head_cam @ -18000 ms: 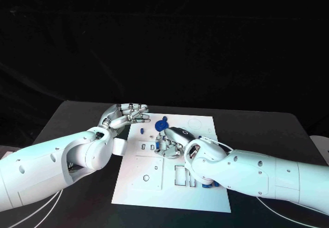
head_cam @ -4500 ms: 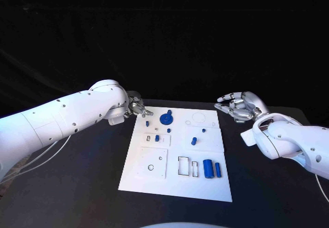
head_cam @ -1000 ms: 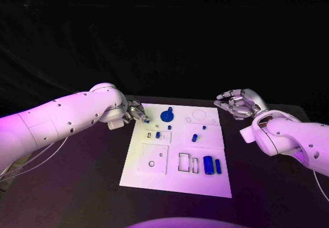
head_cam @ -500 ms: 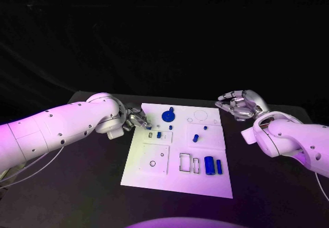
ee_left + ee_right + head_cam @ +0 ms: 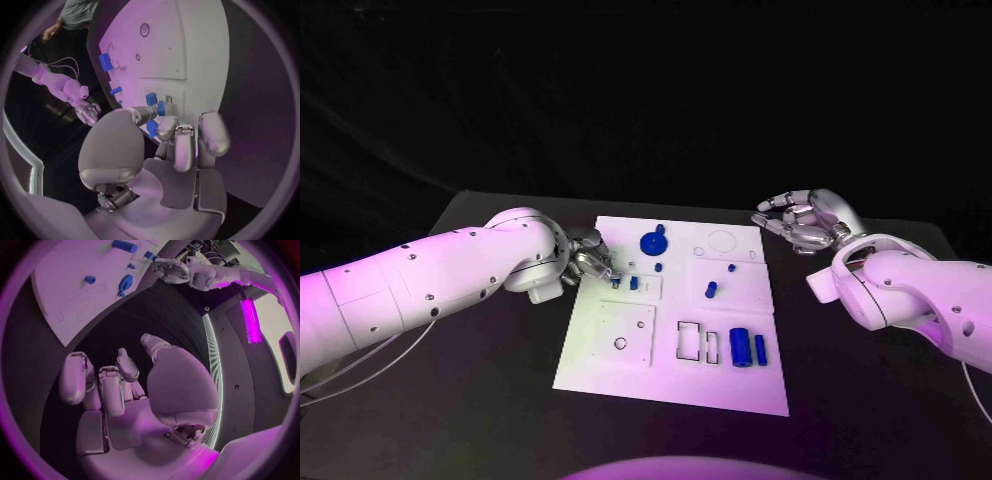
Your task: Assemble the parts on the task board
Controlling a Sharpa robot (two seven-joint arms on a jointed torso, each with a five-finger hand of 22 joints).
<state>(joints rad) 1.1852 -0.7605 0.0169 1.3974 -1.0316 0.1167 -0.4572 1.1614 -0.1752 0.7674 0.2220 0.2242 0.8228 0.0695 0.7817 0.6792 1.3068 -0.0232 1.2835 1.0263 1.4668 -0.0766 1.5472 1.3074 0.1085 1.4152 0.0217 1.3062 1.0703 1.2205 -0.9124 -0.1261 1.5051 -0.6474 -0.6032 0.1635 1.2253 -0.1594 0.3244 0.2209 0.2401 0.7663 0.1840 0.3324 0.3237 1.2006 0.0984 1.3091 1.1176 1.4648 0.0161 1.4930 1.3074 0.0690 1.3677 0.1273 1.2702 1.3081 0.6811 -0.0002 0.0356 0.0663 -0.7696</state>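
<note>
Head view: near, two blue cylinders (image 5: 746, 349) lie on the white board (image 5: 668, 385). Farther, the left hand (image 5: 591, 262) pinches a small blue peg (image 5: 616, 283) over its slot; tilted, it could jam. Right hand (image 5: 800, 222) hovers, fingers curled, holding nothing.

Left hand (image 5: 589, 262) crowds the task board's (image 5: 632, 370) left edge; its near half lies open.

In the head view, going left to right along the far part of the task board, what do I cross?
Left hand → large blue round part → small blue part → right hand, off the task board.
</note>
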